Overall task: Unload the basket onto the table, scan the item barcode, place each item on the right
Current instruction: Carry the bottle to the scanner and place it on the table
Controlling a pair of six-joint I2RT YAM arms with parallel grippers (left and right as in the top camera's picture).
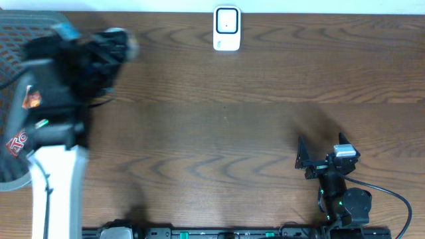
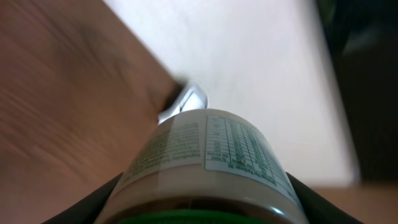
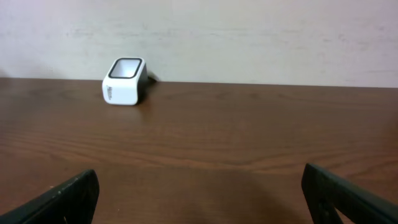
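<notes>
The item is a bottle [image 2: 205, 149] with a pale printed label and a green cap, filling the left wrist view. My left gripper [image 2: 202, 190] is shut on it, one dark finger on each side near the cap. In the overhead view this gripper [image 1: 118, 45] is a blur at the far left of the table, the bottle not distinct there. The white barcode scanner [image 1: 227, 28] stands at the table's far edge, in the middle; its blurred shape [image 2: 185, 102] shows beyond the bottle. My right gripper [image 1: 321, 145] rests open near the front right, nothing between its fingers, facing the scanner [image 3: 124, 81].
A grey mesh basket [image 1: 14, 40] sits at the far left edge with red-printed packets [image 1: 17, 143] in it. The left arm's white link [image 1: 56, 186] runs along the left side. A pale wall [image 3: 249, 37] rises behind the table.
</notes>
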